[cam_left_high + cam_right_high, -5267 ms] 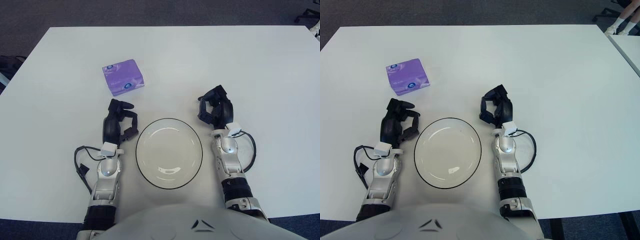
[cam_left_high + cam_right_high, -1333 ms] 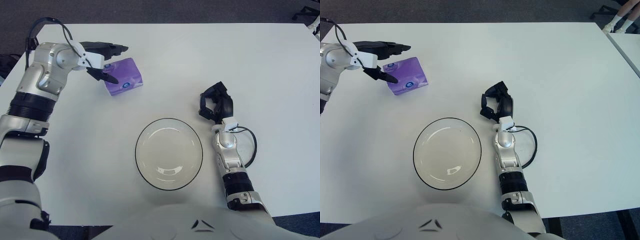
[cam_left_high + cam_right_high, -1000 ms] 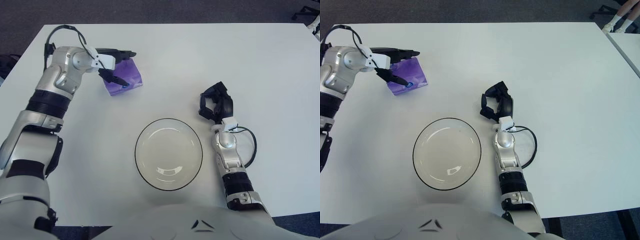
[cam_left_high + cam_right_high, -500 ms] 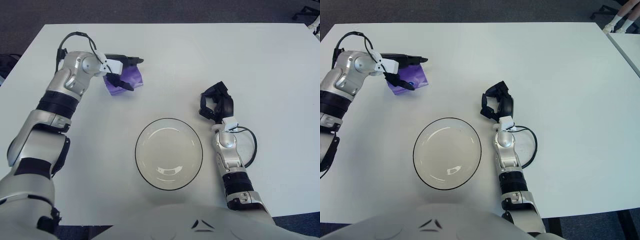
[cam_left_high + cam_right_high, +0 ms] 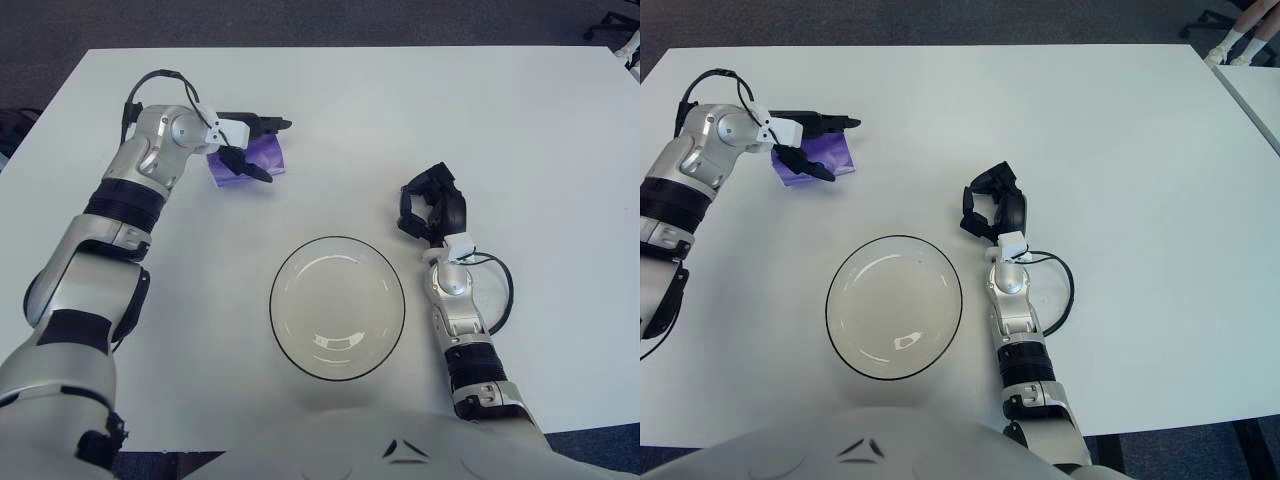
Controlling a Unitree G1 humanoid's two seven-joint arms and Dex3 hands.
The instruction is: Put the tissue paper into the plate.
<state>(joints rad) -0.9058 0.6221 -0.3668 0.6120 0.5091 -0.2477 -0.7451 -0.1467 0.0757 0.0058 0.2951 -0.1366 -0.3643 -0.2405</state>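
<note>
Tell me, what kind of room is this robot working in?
Probably an office or lab: a plain white table stands on dark carpet, and an office chair's wheeled base shows at the top right.

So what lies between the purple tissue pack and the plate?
Nothing: bare white table separates the tissue pack, straddled by the left robot hand, from the plate, in both views.

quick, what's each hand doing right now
Left hand: fingers spread around the purple tissue pack, not yet closed.
Right hand: curled, empty, right of the plate.
</note>
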